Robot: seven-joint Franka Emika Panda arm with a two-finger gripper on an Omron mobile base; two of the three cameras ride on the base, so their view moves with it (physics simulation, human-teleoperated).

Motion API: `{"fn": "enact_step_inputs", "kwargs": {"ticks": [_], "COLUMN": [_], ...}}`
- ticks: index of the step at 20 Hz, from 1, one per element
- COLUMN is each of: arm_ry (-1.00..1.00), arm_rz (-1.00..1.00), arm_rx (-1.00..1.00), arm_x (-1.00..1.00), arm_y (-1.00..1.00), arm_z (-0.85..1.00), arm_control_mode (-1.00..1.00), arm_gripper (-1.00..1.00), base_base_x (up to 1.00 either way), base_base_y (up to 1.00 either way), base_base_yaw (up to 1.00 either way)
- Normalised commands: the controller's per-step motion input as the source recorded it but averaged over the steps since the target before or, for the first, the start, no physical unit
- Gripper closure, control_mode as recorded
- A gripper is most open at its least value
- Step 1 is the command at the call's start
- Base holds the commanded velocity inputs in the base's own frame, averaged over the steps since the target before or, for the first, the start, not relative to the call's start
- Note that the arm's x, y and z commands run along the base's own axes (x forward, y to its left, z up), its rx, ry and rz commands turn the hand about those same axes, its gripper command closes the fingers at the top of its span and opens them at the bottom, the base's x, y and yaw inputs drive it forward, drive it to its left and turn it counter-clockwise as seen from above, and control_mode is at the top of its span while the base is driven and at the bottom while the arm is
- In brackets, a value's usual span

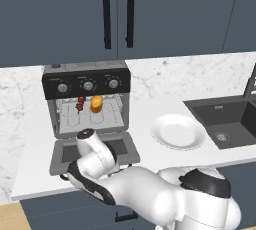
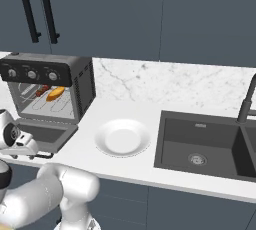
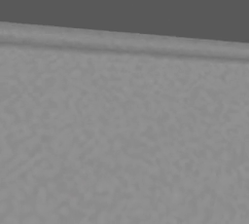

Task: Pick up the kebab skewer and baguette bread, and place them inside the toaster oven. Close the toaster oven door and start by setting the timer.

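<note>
The toaster oven [image 1: 86, 81] [image 2: 75, 81] stands at the back left of the counter. Its door [image 1: 67, 151] [image 2: 47, 134] is dropped flat. On the wire rack inside lie the kebab skewer [image 1: 80, 104] [image 2: 42, 90] and, to its right, the baguette bread [image 1: 96, 103] [image 2: 55, 94]. My arm bends low in front of the counter. My gripper [image 2: 31, 150] sits at the door's front edge beside the black bar handle [image 2: 47, 155]. Its fingertips are hidden. The hand view is pressed close to a flat grey surface with a ridge near the top, and nothing shows between the jaws.
A white plate [image 1: 177, 131] [image 2: 122, 137] lies on the marble counter right of the oven. Further right is the dark sink [image 1: 235, 119] [image 2: 200, 144] with its faucet [image 2: 247, 99]. Dark cabinets with black handles hang above.
</note>
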Motion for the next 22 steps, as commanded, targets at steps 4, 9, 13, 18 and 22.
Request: {"fn": "enact_step_inputs", "kwargs": {"ticks": [4, 9, 13, 18, 22], "arm_ry": [-0.21, -0.27, -0.34, -0.36, -0.41], "arm_rz": [0.00, 0.00, 0.00, 0.00, 0.01], "arm_rx": [0.06, 0.08, 0.12, 0.16, 0.20], "arm_x": [0.66, 0.67, 0.63, 0.68, 0.66], "arm_y": [-0.28, -0.25, -0.32, -0.38, -0.38], "arm_z": [-0.02, -0.10, -0.11, -0.11, -0.11], "arm_control_mode": [-1.00, -1.00, -1.00, -1.00, -1.00], "arm_gripper": [-1.00, -1.00, -1.00, -1.00, -1.00], "base_base_x": [0.00, 0.00, 0.00, 0.00, 0.00], "base_base_y": [0.00, 0.00, 0.00, 0.00, 0.00], "base_base_yaw": [0.00, 0.00, 0.00, 0.00, 0.00]}}
